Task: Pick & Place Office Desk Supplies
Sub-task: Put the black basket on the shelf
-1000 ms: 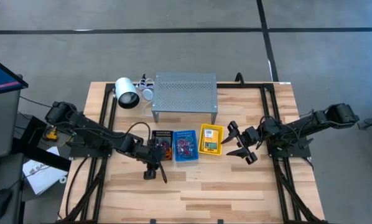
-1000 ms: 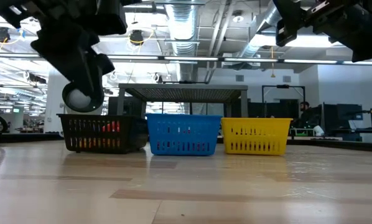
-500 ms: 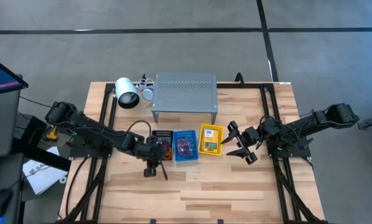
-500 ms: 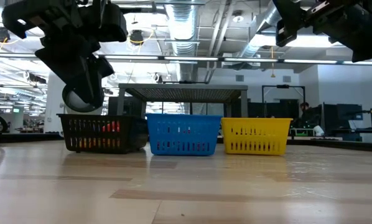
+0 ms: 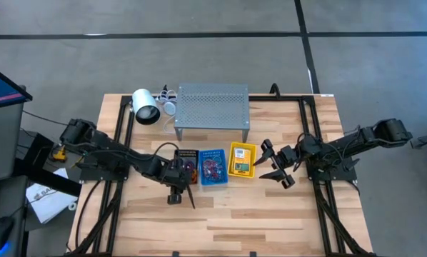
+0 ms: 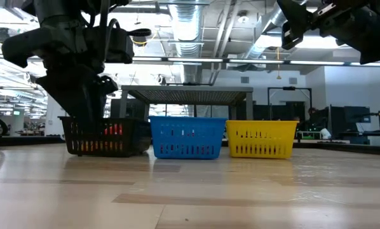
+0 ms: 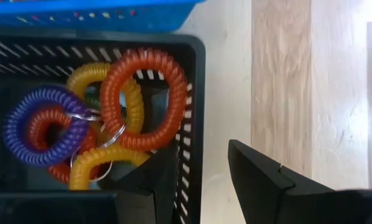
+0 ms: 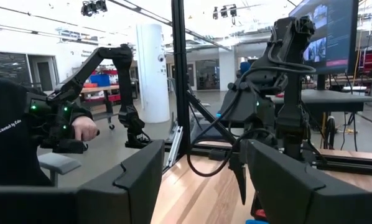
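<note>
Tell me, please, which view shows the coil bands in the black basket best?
The left wrist view: it looks straight down on the coil bands in the black basket. The high view shows them as small specks; the low view shows only colour through the slats; the right wrist view shows none.

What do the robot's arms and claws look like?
Both arms are dark, nearly black, and built from chunky jointed segments with black cables looping along them. The left gripper and right gripper each end in two flat, wedge-shaped black fingers. No markings show on the fingers.
</note>
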